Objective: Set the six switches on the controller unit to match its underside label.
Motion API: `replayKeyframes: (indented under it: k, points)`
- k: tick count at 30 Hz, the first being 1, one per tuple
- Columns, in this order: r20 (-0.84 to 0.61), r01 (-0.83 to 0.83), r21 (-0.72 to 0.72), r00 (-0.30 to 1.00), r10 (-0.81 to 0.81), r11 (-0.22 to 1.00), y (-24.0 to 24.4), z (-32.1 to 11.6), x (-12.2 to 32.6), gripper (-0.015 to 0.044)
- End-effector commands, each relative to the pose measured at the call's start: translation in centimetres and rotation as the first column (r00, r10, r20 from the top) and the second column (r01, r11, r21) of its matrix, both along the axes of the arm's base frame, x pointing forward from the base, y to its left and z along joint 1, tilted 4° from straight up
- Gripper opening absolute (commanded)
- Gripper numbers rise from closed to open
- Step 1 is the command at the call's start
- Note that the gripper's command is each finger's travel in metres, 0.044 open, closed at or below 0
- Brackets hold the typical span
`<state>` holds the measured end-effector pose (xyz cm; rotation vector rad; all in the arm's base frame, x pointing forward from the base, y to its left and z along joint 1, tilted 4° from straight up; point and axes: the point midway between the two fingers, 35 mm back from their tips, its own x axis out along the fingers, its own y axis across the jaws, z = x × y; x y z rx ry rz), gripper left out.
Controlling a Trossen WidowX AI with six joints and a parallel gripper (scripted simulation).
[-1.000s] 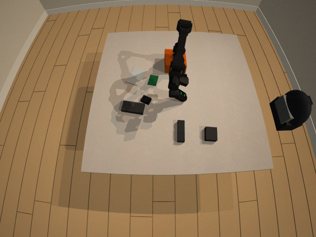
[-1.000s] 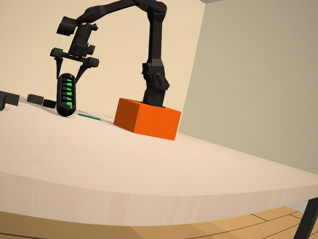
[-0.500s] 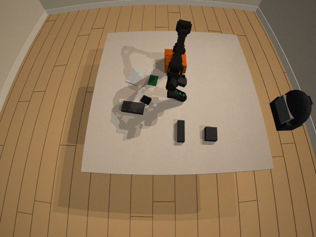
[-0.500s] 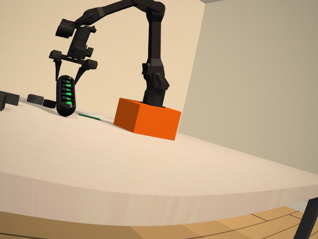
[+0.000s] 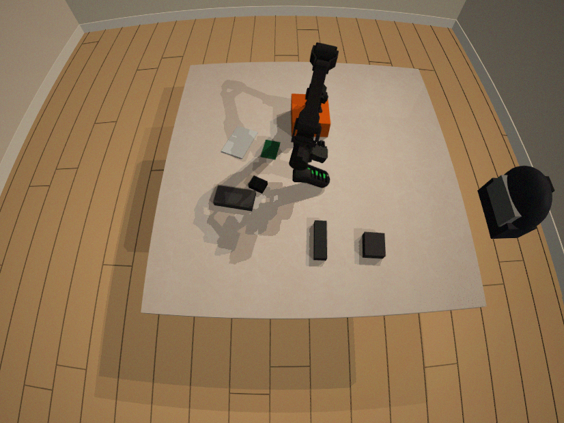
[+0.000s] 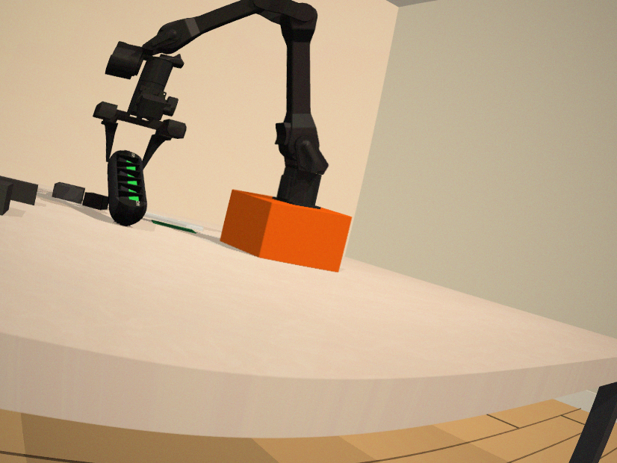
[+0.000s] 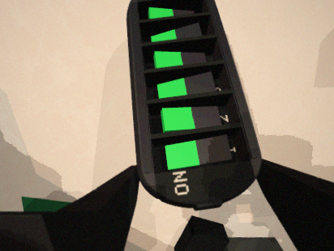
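Note:
The dark grey controller unit (image 6: 127, 185) (image 7: 190, 97) is tipped up steeply on end, its switch face towards the exterior camera. My gripper (image 6: 125, 164) (image 7: 196, 169) is shut on its upper end, one finger at each long side. The lower end is at or just above the bench; I cannot tell if it touches. In the wrist view the green halves lie on the left, with numbers 1 and 2 at the nearest switches. Switches 1, 3 and 5 seem to have the dark end raised, and 2, 4 and 6 the green end. The label underneath reads ON.
The arm stands on an orange box (image 5: 324, 125) (image 6: 303, 239). On the bench (image 5: 401, 150) lie a pale plate (image 5: 239, 142), a green square (image 5: 270, 149), a small black block (image 5: 257, 183), a dark box (image 5: 234, 198), a dark bar (image 5: 320, 240) and a dark square block (image 5: 373, 245).

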<state>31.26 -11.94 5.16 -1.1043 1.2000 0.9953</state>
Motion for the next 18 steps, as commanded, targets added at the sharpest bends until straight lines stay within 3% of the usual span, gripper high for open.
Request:
replayKeyframes:
  k: [1,18]
  points:
    - [-0.019,-0.021,0.022,1.000,0.021,1.000,0.6,-1.0,-0.2,0.0338]
    - [-0.019,-0.021,0.021,1.000,0.021,1.000,-0.2,-2.0,-0.2,0.0338]
